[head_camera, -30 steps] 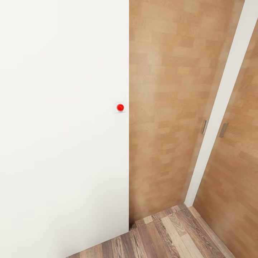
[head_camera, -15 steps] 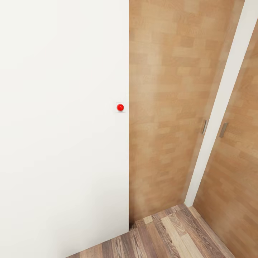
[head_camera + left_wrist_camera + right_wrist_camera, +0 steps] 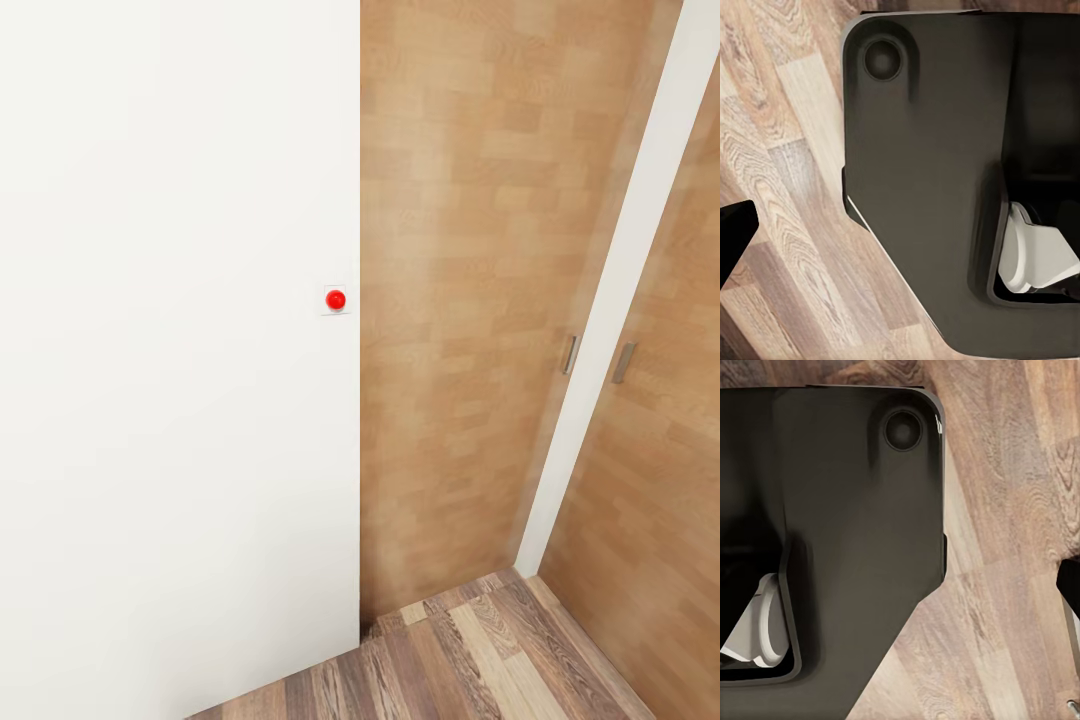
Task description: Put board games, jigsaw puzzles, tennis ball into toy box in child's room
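Head view: a plain white wall panel (image 3: 170, 350) is seen across the left half, with a small square plate carrying a red round button (image 3: 336, 299) fixed near its right edge. Beside it a wood-grain door (image 3: 460, 300) is set, followed by a white vertical strip (image 3: 620, 290) and a second wood-grain door (image 3: 660, 480). A slim grey handle (image 3: 569, 354) is mounted on the first door and another grey handle (image 3: 624, 362) on the second. Striped wooden plank floor (image 3: 480, 660) is shown at the foot of the doors.

Left wrist view: the robot's dark base (image 3: 922, 172) is recorded above plank flooring (image 3: 787, 225), with a white part (image 3: 1039, 259) in a recess.

Right wrist view: the same dark base (image 3: 847, 525) is recorded over the floor.

Claws: for either arm, spread or pressed together cannot be told.

Toys, bed, table, toy box: location cannot be told from these views.
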